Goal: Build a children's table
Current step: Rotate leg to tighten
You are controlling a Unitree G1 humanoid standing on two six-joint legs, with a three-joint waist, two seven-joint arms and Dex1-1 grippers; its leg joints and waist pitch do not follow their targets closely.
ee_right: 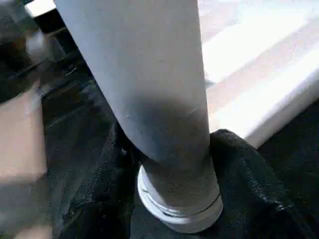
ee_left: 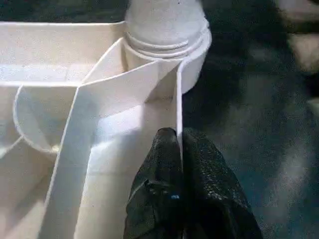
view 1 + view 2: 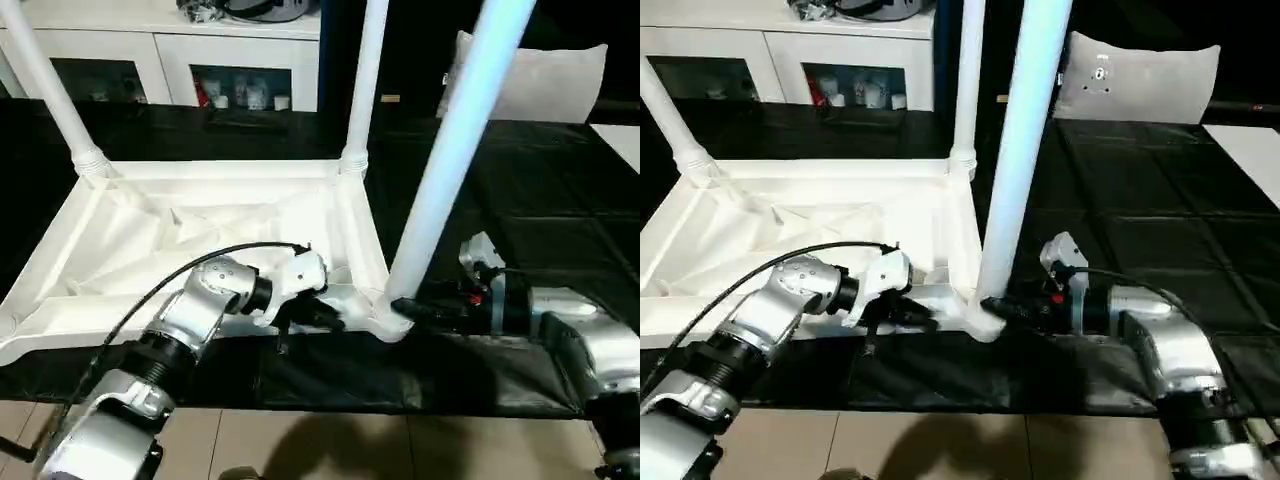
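Your left gripper (image 2: pixel 178 149) is clenched on the rim of the white ribbed plastic tabletop (image 3: pixel 120 240). Your right gripper (image 1: pixel 172 164) grasps the long white tapered tube leg (image 3: pixel 1025 130) just above its corner socket (image 3: pixel 980 322).

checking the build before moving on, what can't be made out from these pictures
- Near right leg: top cut off by the picture edge in both eye views.
- Near left corner of the table top: cut off by the picture edge in both eye views.
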